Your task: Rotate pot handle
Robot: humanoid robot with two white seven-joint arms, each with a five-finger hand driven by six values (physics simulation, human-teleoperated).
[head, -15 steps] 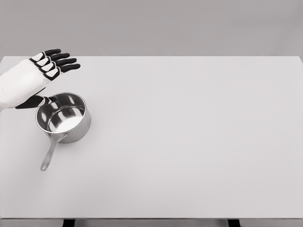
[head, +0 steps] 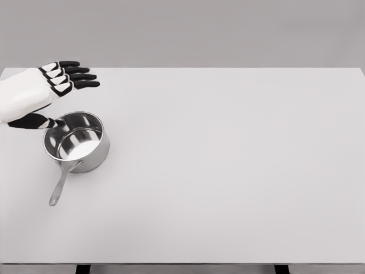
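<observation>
White tabletop [head: 228, 171] stretching wide under a plain grey backdrop, and over at its left side sits the steel pot [head: 76, 141], upright, its long handle [head: 59, 188] pointing down toward the near-left edge. Coming in from the left, the left hand [head: 43, 91] hangs just behind the pot's far rim, its fingers [head: 77, 77] stretched out straight and slightly apart, gripping nothing, while the dark thumb [head: 34, 121] reaches in low, right at the pot's left rim.
</observation>
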